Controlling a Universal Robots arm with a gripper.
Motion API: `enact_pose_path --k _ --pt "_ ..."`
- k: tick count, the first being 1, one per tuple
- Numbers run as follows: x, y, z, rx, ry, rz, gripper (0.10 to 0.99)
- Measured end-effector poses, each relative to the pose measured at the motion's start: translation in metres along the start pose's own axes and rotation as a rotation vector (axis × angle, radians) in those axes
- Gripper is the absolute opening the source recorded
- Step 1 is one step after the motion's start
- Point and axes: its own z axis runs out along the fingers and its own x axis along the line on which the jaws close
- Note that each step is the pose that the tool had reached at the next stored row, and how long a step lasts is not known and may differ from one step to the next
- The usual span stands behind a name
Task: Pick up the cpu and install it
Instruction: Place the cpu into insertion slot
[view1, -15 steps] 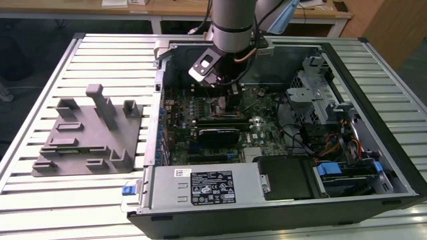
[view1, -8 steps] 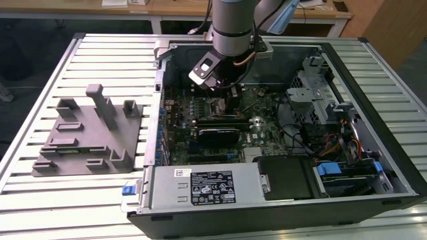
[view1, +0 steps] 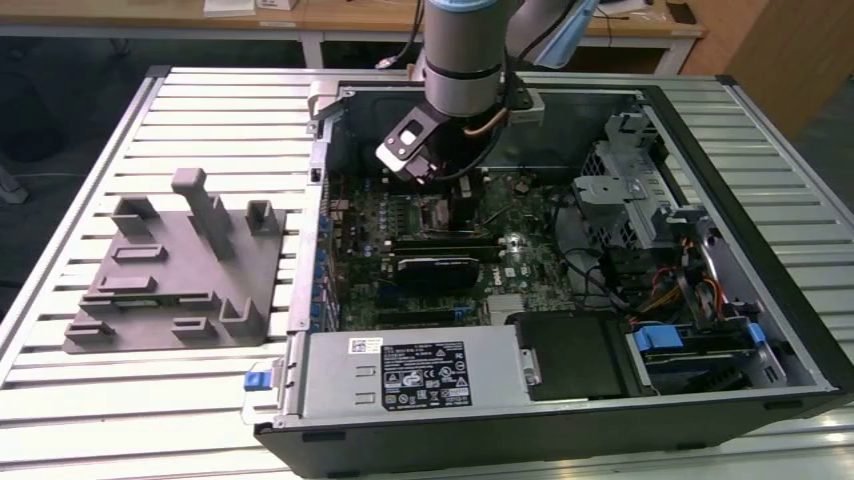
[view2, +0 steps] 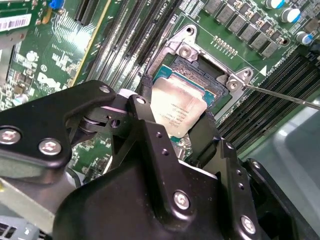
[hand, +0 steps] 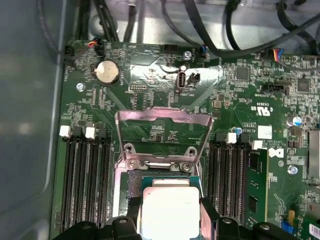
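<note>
The cpu (view2: 177, 105), a small square chip with a pale silver top, lies level over the black-framed socket (view2: 212, 67) on the green motherboard. My gripper (view2: 175, 115) is shut on it, one black finger (view2: 141, 107) against each of two opposite edges. I cannot tell whether the chip rests in the socket or hovers just above it. In the first wrist view the cpu (hand: 170, 207) sits between the fingers (hand: 207, 215), and the metal load plate (hand: 162, 120) stands swung open beyond the socket. In the exterior view the gripper (view1: 454, 195) reaches down into the open computer case (view1: 747, 130).
Memory slots (hand: 87, 175) flank the socket on both sides. A thin socket lever (view2: 282, 96) sticks out beside it. A grey fixture (view1: 174, 265) lies on the slatted table at the exterior view's left. Inside the case sit a power supply (view1: 400, 370), a drive cage (view1: 641, 190) and cables.
</note>
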Motion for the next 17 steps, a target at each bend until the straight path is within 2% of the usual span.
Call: enact_pose_path --k 3,17 --pt "0.0005 -0.0004 0.002 0.0 -0.0009 0.019 0.541" --pt "0.0076 -0.0024 0.011 0.0 -0.0011 0.024 0.541"
